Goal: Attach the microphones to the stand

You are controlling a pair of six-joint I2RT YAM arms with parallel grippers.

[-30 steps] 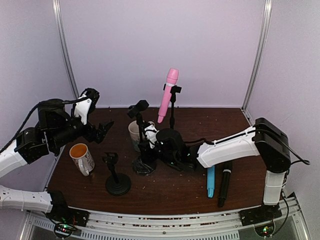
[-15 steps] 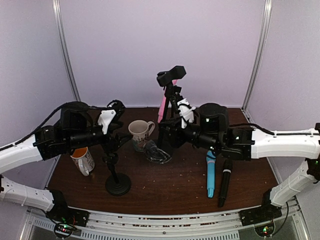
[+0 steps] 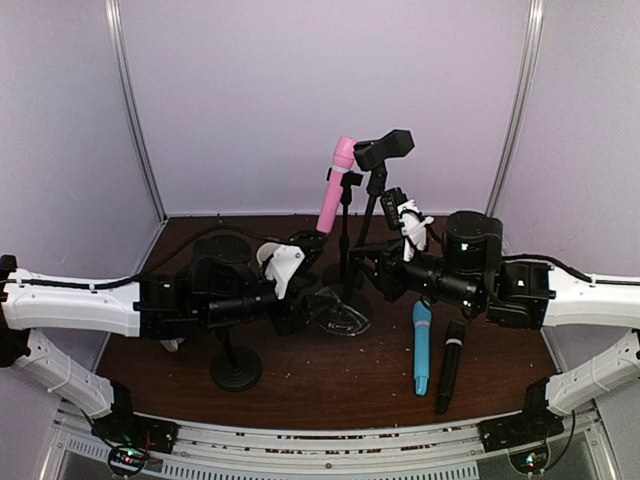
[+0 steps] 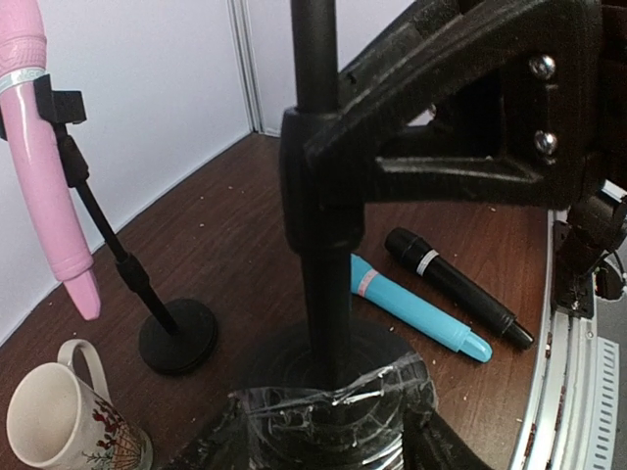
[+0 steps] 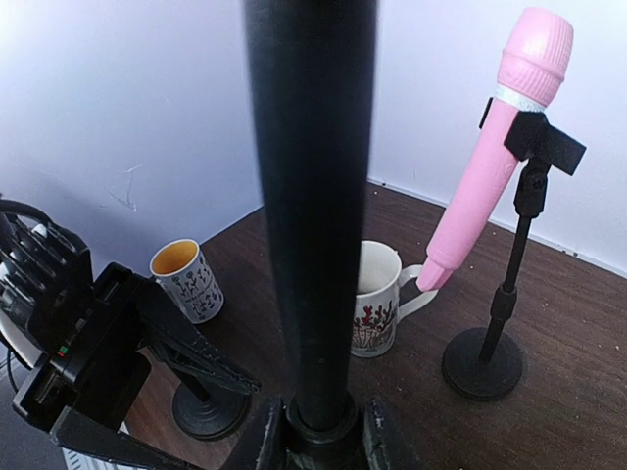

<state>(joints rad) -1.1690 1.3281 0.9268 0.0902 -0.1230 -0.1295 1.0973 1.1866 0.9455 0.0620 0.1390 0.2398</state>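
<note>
Brown table [image 3: 330,385] bears blue microphone [image 3: 421,350] beside right gripper [image 3: 372,265] gripping stand [image 3: 376,200].

- Your pink microphone [image 5: 478,186]: pale pink, with a light band under the head.
- Your light blue microphone [image 4: 416,311]: sky blue; the ring looks pinkish, but it is too small to be sure.
- black microphone [image 4: 456,289]: black, silver ring.
- taped stand [image 4: 321,245]: black, shiny clear wrap at the base.
- white mug [image 5: 377,305]: red flower print.
- second mug [image 5: 186,281]: dark flower print, orange inside.
- table [image 3: 330,385]: dark brown.
</note>
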